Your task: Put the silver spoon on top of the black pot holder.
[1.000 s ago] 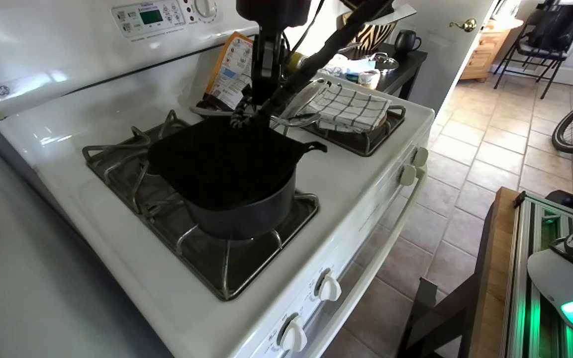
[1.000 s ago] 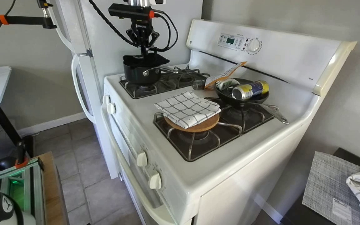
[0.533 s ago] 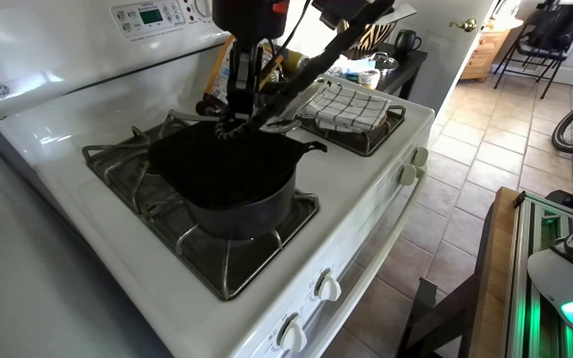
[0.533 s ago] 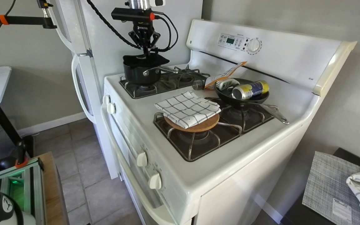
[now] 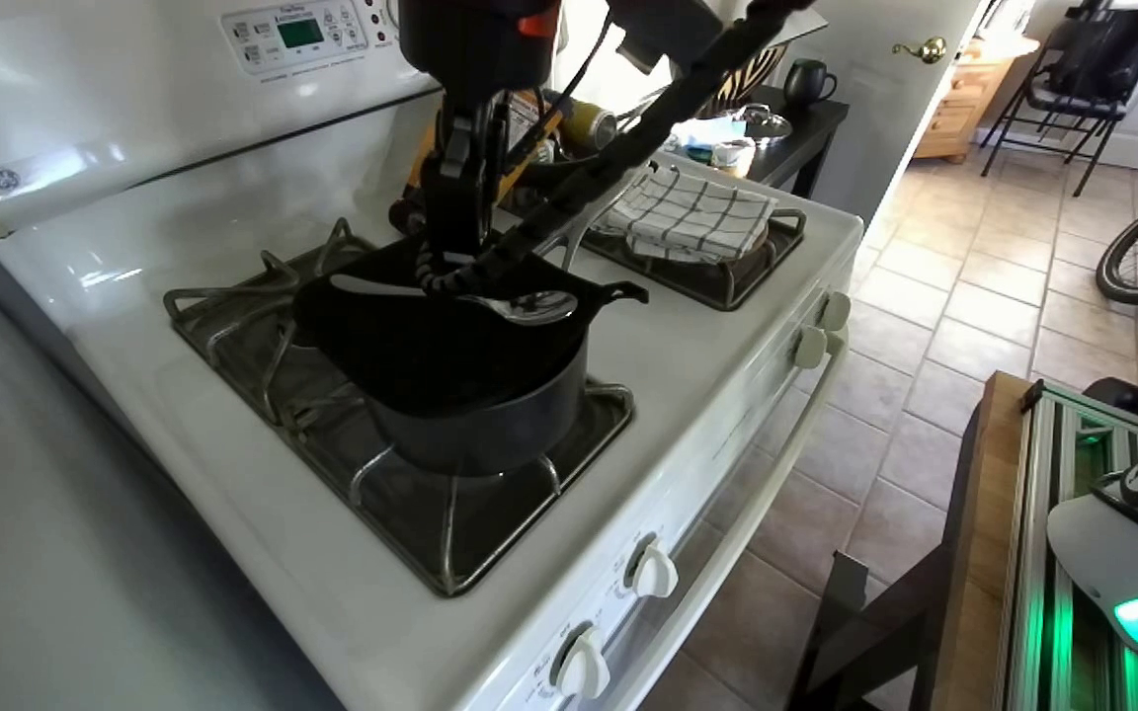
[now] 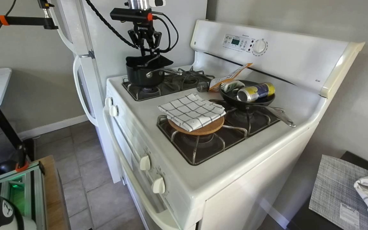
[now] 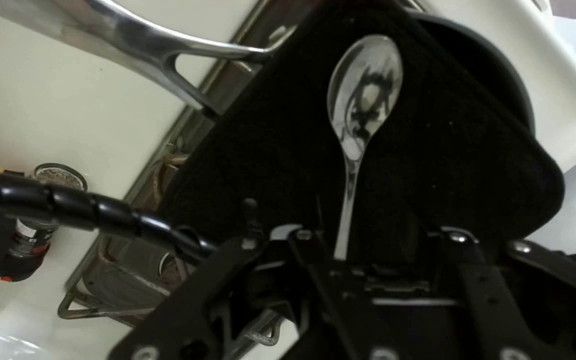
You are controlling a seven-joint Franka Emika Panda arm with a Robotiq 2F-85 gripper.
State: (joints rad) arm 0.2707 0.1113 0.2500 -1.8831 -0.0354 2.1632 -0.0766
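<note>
Spoon [image 7: 353, 152] lies on the holder [image 7: 433, 150], bowl [image 7: 365, 85] toward twelve o'clock in the wrist view, jaws wide: release looks done, lifting clear next.

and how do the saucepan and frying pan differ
The saucepan is deep, while the frying pan is shallow. The saucepan is topped by the black pot holder, while the frying pan is uncovered and holds a can lying on its side. Both are dark with metal handles and sit on the white stove.
</note>
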